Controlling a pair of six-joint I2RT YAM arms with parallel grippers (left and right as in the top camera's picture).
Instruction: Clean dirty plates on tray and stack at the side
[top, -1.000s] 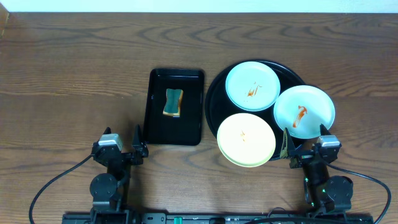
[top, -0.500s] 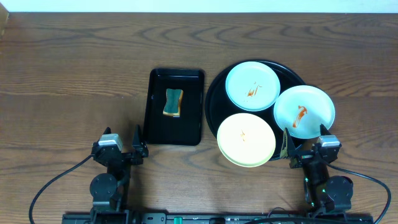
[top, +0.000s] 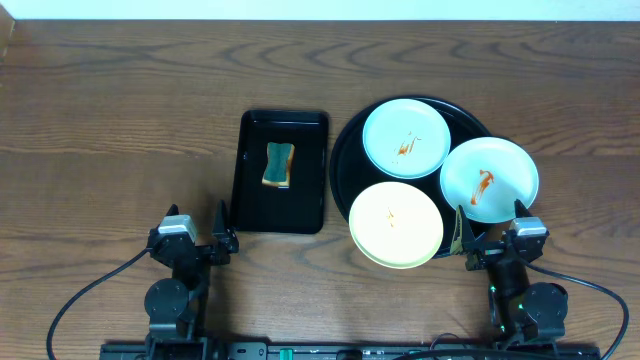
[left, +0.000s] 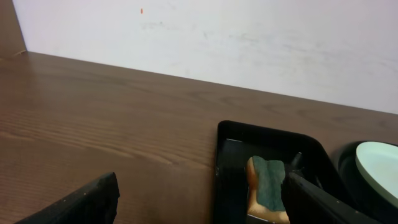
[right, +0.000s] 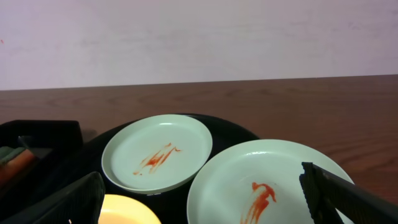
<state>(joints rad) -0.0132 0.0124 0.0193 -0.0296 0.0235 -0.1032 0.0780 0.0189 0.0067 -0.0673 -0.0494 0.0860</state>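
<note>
Wood-grain table (top: 120, 120), pale wall (left: 249, 43) behind, and nothing has started yet. All three dishes sit on the glossy round tray (top: 346, 165): the back mint plate (top: 405, 139) and the right mint plate (top: 489, 180) are streaked orange-red, the latter overhanging the rim, while the yellow plate (top: 396, 224) at the near edge shows only a faint mark. They look smooth, shallow and slippery. Just left, a green-and-tan sponge (top: 279, 165) lies in the rectangular tray (top: 255, 205). The left gripper (left: 202, 186) and right gripper (right: 202, 180) both hover well above the table at the near edge, fingers spread wide, holding nothing. I'd say the next move is fetching that sponge, with the other arm steadying a plate.
</note>
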